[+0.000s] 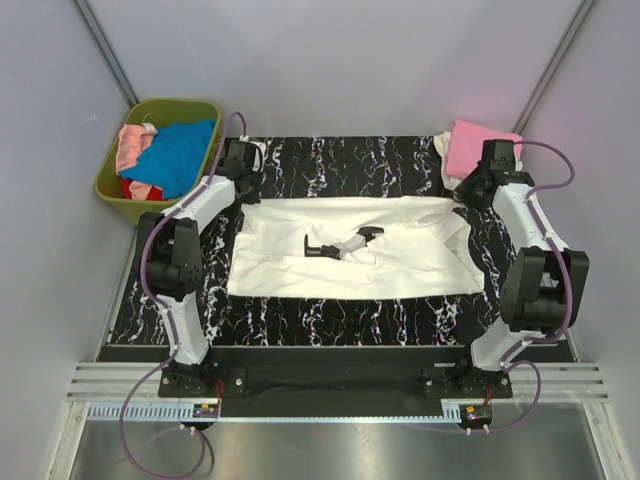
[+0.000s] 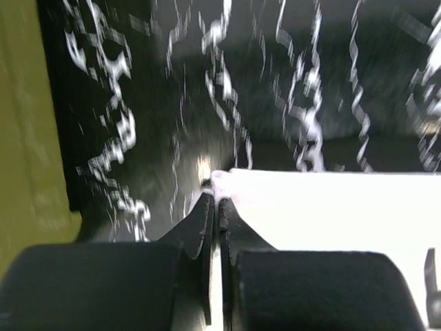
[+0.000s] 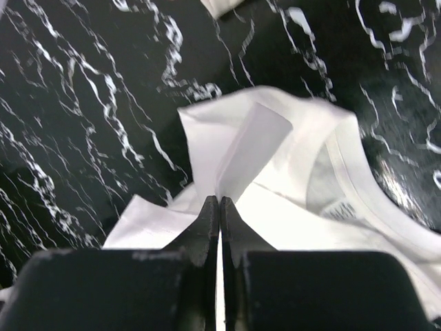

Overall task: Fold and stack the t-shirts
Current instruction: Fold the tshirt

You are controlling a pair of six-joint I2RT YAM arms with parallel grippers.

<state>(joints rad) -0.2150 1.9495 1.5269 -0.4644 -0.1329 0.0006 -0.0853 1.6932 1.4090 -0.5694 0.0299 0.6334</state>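
On the black, white-veined marble-pattern tabletop (image 1: 350, 160) lay one white cloth t-shirt with a black-and-grey robot-arm print (image 1: 400, 270), its far edge held up off the table between the two grippers, print side up. Its long axis ran left to right across the table, with the neck opening toward the right arm and the hem end toward the left arm. The left gripper (image 2: 213, 200) was closed, pinching the far left corner of the white cloth. The right gripper (image 3: 219, 201) was also closed, pinching a raised fold just beside the ribbed neckline. A folded pink t-shirt (image 1: 475, 145) sat at the far right corner of the table. An olive-green plastic basket (image 1: 110, 185) stood off the far left corner, holding a crumpled blue t-shirt (image 1: 180, 155), a pale pink garment (image 1: 135, 145) and a red one (image 1: 135, 190), the last mostly buried. The left wrist view was motion-blurred. In the top view both sets of fingertips were hidden under the wrists. The neck label's wording was too small to read.
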